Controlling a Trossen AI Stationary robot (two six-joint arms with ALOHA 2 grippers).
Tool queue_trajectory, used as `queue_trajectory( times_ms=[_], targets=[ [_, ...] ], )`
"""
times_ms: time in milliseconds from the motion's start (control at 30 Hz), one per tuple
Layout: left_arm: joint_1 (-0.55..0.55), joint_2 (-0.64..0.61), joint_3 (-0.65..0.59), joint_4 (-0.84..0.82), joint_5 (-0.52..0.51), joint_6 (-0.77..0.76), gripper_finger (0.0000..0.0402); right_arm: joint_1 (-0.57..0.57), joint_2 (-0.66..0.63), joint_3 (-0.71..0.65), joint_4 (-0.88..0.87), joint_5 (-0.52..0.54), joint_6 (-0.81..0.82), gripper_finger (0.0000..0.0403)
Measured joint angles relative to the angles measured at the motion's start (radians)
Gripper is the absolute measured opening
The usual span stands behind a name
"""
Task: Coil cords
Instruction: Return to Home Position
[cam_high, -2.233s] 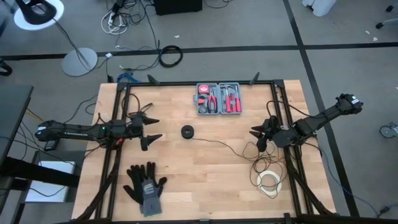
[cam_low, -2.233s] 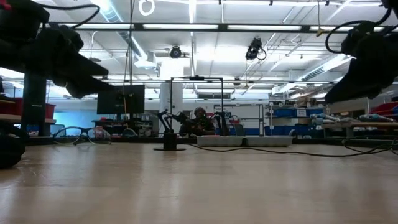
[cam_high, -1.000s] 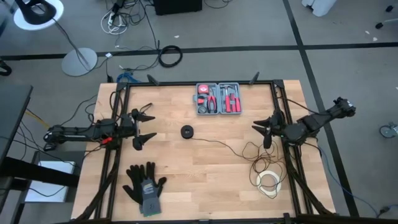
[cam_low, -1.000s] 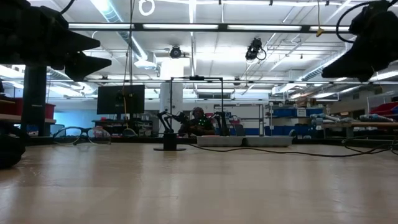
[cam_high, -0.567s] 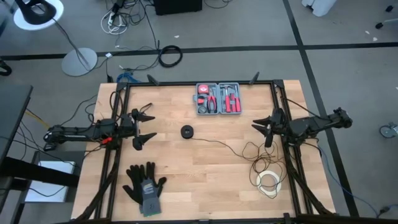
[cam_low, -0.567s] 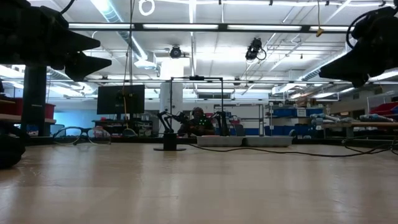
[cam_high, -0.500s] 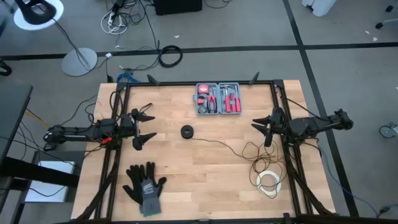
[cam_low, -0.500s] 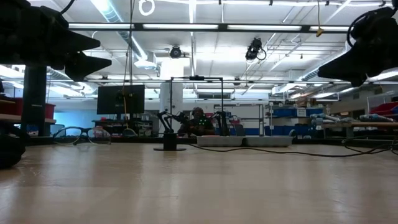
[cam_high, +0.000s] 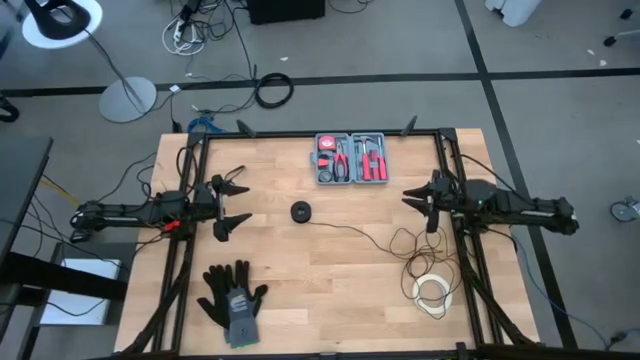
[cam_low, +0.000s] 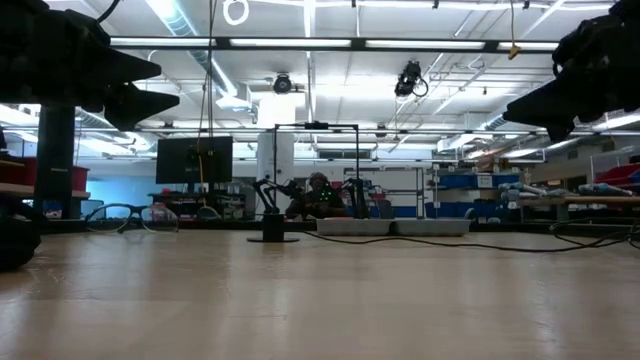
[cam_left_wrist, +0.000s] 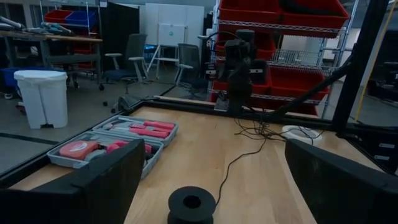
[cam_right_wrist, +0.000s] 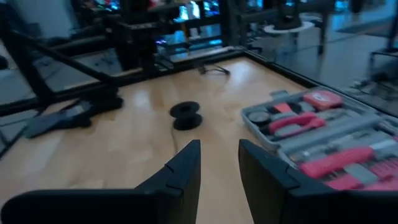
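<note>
Both arms are up off the tabletop (cam_high: 330, 290) & empty. The left end effector (cam_high: 238, 204) has its fingers spread wide at the left rail. The right end effector (cam_high: 419, 209) is at the right rail, parted but narrower per its wrist cam. The cord (cam_high: 352, 231) lies slack: the black spool (cam_high: 301, 211) sits mid-tabletop between the arms, w/ the thin wire running from it toward the right side & ending in a loose tangle (cam_high: 418, 252) near the right end effector, overlapping the white coil (cam_high: 432, 293). Main risk, IMO, is on the right. If that arm dips or swings low while tucking back, a finger or wrist cable could hook a raised loop, pulling the tangle tight & dragging the spool, maybe the white coil too. The low cam shows it well above the wood, so the chance looks small. Can't tell if any loop stands up off the surface. Left side looks safer, w/ the gloves (cam_high: 232, 294) & tool kit (cam_high: 352, 158) well apart from it. Secondary worry: strands near the frame rail could slip off the edge if nudged.
</note>
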Motion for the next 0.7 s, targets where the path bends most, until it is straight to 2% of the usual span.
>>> queue_trajectory(
  times_ms=[100, 267, 433, 567, 700],
  targets=[
    [0.000, 0.000, 0.000, 0.000, 0.000, 0.000, 0.0392, -0.048, 0.000, 0.000, 0.018, -0.073, -0.013, 0.0109],
    [0.000, 0.000, 0.000, 0.000, 0.000, 0.000, 0.0392, -0.088, -0.001, -0.023, 0.048, -0.112, -0.024, 0.0109],
    [0.000, 0.001, 0.000, 0.000, 0.001, -0.001, 0.0392, -0.087, 0.003, -0.096, 0.221, -0.199, -0.047, 0.0109],
    [0.000, 0.001, 0.000, 0.001, 0.000, -0.001, 0.0392, -0.087, 0.002, -0.129, 0.306, -0.199, -0.061, 0.0109],
    [0.000, 0.001, 0.000, 0.001, 0.000, -0.001, 0.0392, -0.077, 0.004, -0.129, 0.306, -0.195, -0.054, 0.0109]
  ],
)
